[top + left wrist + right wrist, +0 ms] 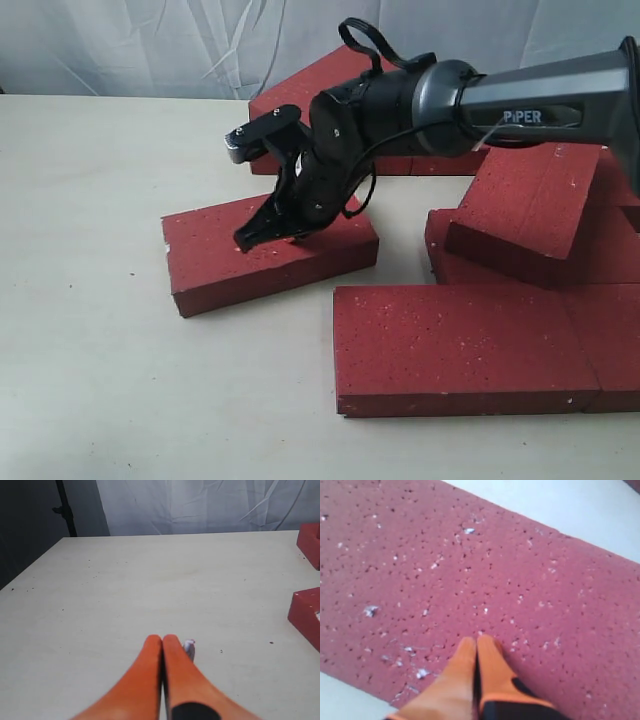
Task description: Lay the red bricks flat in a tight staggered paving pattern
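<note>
One brick (215, 262) under closed R fingers (486, 654); L fingers (172, 651) closed too.

A pale cream desk (90, 380) with a smooth matte top is recorded as the working surface. Small dark specks (271, 642) are noted scattered across it. Its edges are seen to be straight and its surface level. Behind the far edge a grey-white sheet (120, 45) is hung as a backdrop and is creased and wrinkled throughout. In the left wrist view a dark, unlit area (25, 530) is observed beside the sheet, past one desk edge. A thin black pole (65, 507) carrying a small fitting is stood upright where the two meet. Lighting is judged even and diffuse, and only soft shadows are cast on the desk.
</note>
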`<state>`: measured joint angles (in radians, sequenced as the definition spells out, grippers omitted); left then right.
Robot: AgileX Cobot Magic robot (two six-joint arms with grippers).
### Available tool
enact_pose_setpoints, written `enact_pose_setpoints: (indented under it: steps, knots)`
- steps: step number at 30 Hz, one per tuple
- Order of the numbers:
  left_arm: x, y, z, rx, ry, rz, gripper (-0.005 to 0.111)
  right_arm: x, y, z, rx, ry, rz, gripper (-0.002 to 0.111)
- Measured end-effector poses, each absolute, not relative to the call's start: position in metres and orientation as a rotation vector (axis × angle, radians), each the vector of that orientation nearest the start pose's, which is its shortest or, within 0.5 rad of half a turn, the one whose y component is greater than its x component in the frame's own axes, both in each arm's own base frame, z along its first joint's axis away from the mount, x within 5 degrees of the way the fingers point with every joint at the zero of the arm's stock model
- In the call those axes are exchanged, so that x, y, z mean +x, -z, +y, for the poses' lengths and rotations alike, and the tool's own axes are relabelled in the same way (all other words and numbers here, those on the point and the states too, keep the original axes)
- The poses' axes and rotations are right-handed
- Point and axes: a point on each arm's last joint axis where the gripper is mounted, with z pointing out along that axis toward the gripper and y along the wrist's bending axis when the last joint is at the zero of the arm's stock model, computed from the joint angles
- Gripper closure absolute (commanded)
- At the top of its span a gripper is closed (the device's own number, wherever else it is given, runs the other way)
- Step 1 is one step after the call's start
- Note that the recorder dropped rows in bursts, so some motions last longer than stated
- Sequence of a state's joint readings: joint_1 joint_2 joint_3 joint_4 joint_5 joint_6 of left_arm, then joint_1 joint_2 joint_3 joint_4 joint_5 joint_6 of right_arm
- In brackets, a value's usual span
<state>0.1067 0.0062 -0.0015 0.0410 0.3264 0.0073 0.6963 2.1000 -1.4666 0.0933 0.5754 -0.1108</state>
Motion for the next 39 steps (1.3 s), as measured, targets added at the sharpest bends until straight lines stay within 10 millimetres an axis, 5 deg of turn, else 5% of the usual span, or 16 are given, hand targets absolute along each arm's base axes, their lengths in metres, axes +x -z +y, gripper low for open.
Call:
enact_pose_setpoints:
  steps: [7, 18, 24, 29, 34, 39]
  knots:
    - [0.054, -0.184, 0.007, -0.064, -0.12, 1.815, 0.107, 0.335, -0.151, 0.309, -0.964, -0.455, 2.496, 0.109]
    - [0.054, -0.184, 0.007, -0.064, -0.12, 1.815, 0.107, 0.334, -0.15, 0.384, -1.045, -0.582, 2.362, 0.109]
    - [0.054, -0.184, 0.007, -0.064, -0.12, 1.815, 0.107, 0.34, -0.153, 0.408, -1.044, -0.661, 2.338, 0.109]
    - [0.054, -0.184, 0.007, -0.064, -0.12, 1.815, 0.107, 0.336, -0.176, 0.409, -1.096, -0.691, 2.362, 0.109]
    - [0.054, -0.184, 0.007, -0.064, -0.12, 1.815, 0.107, 0.334, -0.214, 0.387, -1.141, -0.632, 2.41, 0.109]
    - [0.054, -0.184, 0.007, -0.064, -0.12, 1.815, 0.107, 0.332, -0.214, 0.353, -1.107, -0.56, 2.498, 0.109]
